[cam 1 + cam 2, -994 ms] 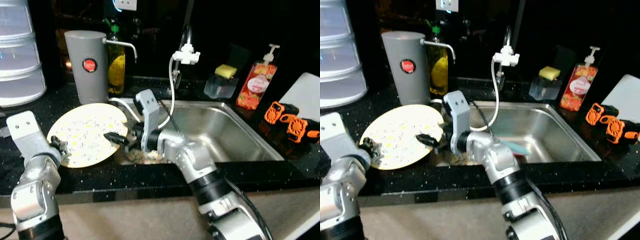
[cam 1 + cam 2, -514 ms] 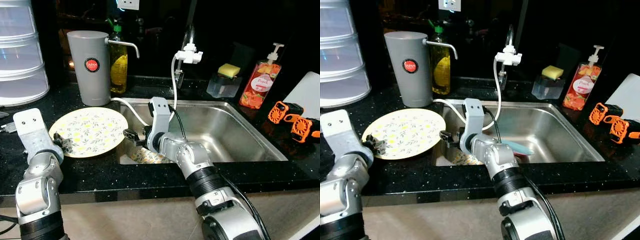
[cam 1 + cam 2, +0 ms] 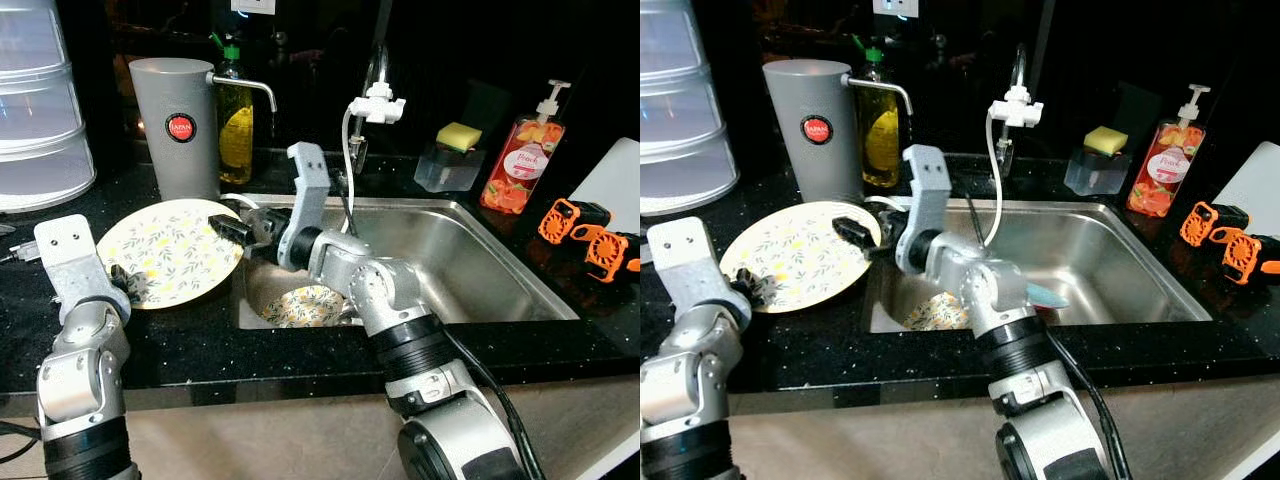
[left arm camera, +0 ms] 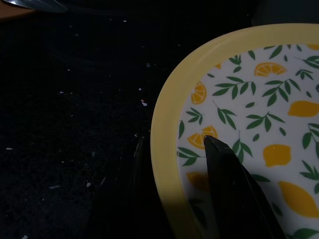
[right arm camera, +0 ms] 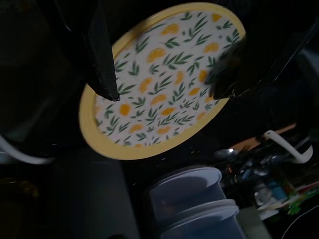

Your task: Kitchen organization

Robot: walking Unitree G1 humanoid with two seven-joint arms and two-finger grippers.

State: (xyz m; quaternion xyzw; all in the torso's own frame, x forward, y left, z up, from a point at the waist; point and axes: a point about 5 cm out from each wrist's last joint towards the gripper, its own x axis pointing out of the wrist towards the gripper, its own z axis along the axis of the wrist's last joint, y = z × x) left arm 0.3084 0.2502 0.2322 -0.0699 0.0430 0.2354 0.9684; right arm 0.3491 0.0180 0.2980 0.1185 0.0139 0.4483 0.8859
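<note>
You can read two words only: on the grey jug [image 3: 180, 125] at the back of the tabletop there is a round red badge [image 3: 180, 127], and in its middle stands "JAPAN" in small light letters; the smaller lines around that word are too fine to make out. The orange soap bottle [image 3: 518, 170] with the pump carries a round label [image 3: 526, 160] with pale writing on it, and it reads "Peach". The yellow oil bottle [image 3: 235, 135] shows no text that you can read.
</note>
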